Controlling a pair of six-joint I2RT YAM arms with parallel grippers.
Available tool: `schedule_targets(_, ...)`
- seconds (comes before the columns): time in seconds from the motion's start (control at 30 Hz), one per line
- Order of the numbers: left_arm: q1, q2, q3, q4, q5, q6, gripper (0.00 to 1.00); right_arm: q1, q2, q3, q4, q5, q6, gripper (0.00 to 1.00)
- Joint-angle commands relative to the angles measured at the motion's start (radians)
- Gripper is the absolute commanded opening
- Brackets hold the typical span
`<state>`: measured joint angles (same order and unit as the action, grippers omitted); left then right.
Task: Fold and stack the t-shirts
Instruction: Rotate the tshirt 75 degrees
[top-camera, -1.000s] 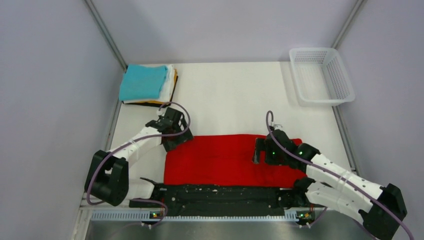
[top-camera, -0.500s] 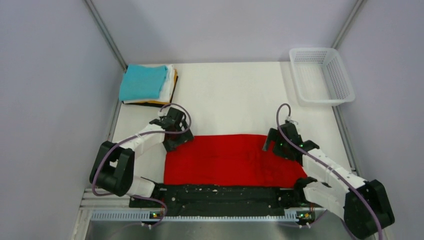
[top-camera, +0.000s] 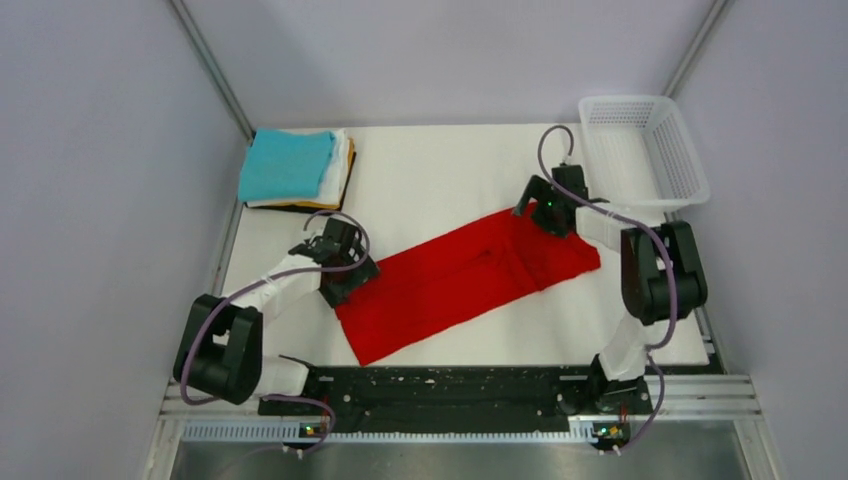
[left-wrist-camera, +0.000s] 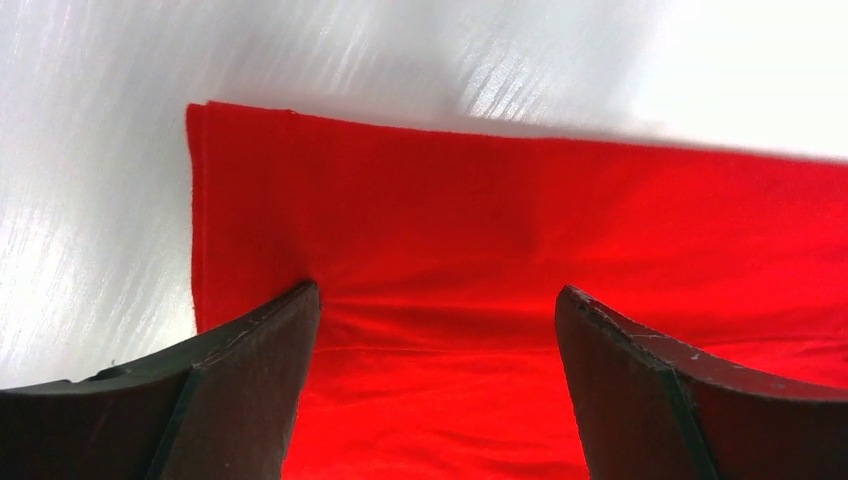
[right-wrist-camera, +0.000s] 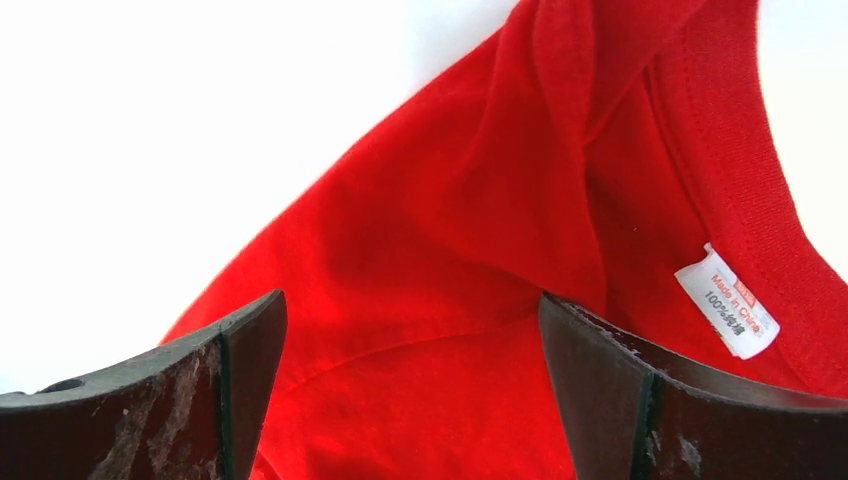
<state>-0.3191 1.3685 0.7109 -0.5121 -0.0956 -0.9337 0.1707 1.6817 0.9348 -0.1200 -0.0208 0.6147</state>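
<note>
The red t-shirt (top-camera: 450, 285) lies folded in a long strip, slanting from near left to far right on the white table. My left gripper (top-camera: 347, 278) is open, jaws wide, low over the strip's left end (left-wrist-camera: 500, 200); its own view (left-wrist-camera: 437, 300) shows the cloth's corner ahead. My right gripper (top-camera: 537, 208) is open over the far right end, where the collar and white tag (right-wrist-camera: 727, 300) show; its jaws (right-wrist-camera: 410, 305) straddle red cloth (right-wrist-camera: 450, 230). A stack of folded shirts (top-camera: 293, 168), teal on top, then white, yellow-orange and dark, sits far left.
A white mesh basket (top-camera: 645, 150) stands at the far right corner. A black rail (top-camera: 440, 385) runs along the near edge between the arm bases. Grey walls close the left and right sides.
My right arm has swung toward the far side, and the shirt's right end has moved with it. The strip now lies slanted instead of parallel to the near edge. My left gripper has barely moved.
</note>
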Motion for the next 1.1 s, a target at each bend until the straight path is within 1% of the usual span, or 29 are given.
schedule_targets(0.0,-0.001,-0.030,-0.082,-0.137,-0.003,-0.072,0.92,0.012,0.250,0.256,0.039,-0.085,-0.067,0.95)
schedule_targets(0.07,-0.034,-0.054,-0.097,-0.169,0.018,-0.117,0.92,0.040,0.377,0.423,-0.026,-0.081,-0.118,0.95)
schedule_targets(0.13,-0.098,-0.078,-0.099,-0.183,0.046,-0.154,0.92,0.071,0.494,0.596,-0.085,-0.080,-0.165,0.95)
schedule_targets(0.2,-0.172,-0.087,-0.096,-0.150,0.087,-0.196,0.92,0.109,0.614,0.785,-0.143,-0.075,-0.223,0.95)
schedule_targets(0.23,-0.208,-0.085,-0.094,-0.121,0.139,-0.205,0.93,0.123,0.670,0.896,-0.173,-0.079,-0.248,0.95)
schedule_targets(0.27,-0.246,-0.075,-0.090,-0.100,0.159,-0.215,0.92,0.138,0.737,1.008,-0.200,-0.092,-0.280,0.95)
schedule_targets(0.3,-0.288,-0.062,-0.078,-0.101,0.158,-0.227,0.94,0.155,0.804,1.115,-0.227,-0.101,-0.311,0.95)
schedule_targets(0.37,-0.362,-0.019,-0.040,-0.131,0.143,-0.251,0.95,0.187,0.930,1.340,-0.261,-0.136,-0.415,0.96)
schedule_targets(0.4,-0.400,0.002,-0.023,-0.134,0.142,-0.255,0.95,0.203,0.984,1.482,-0.271,-0.146,-0.467,0.97)
schedule_targets(0.43,-0.440,0.024,0.011,-0.132,0.140,-0.254,0.95,0.220,1.040,1.585,-0.283,-0.147,-0.508,0.98)
schedule_targets(0.47,-0.493,0.045,0.045,-0.121,0.137,-0.247,0.95,0.234,1.075,1.649,-0.291,-0.165,-0.543,0.99)
schedule_targets(0.5,-0.532,0.070,0.078,-0.109,0.136,-0.234,0.95,0.251,1.088,1.672,-0.281,-0.195,-0.567,0.99)
schedule_targets(0.57,-0.593,0.133,0.170,-0.082,0.106,-0.216,0.95,0.284,1.051,1.606,-0.216,-0.248,-0.597,0.99)
schedule_targets(0.63,-0.622,0.193,0.256,-0.064,0.057,-0.201,0.95,0.320,0.980,1.496,-0.139,-0.245,-0.646,0.99)
schedule_targets(0.67,-0.628,0.220,0.293,-0.061,0.051,-0.190,0.95,0.336,0.955,1.475,-0.131,-0.228,-0.674,0.99)
schedule_targets(0.73,-0.643,0.240,0.352,-0.067,0.031,-0.175,0.95,0.354,0.927,1.493,-0.154,-0.195,-0.708,0.99)
schedule_targets(0.8,-0.660,0.217,0.363,-0.079,-0.005,-0.172,0.95,0.356,0.899,1.529,-0.174,-0.192,-0.707,0.99)
schedule_targets(0.93,-0.669,0.110,0.314,-0.097,-0.054,-0.177,0.96,0.356,0.838,1.531,-0.172,-0.161,-0.696,0.99)
schedule_targets(1.07,-0.666,-0.006,0.268,-0.233,-0.163,-0.213,0.99,0.356,0.762,1.465,-0.167,-0.047,-0.652,0.99)
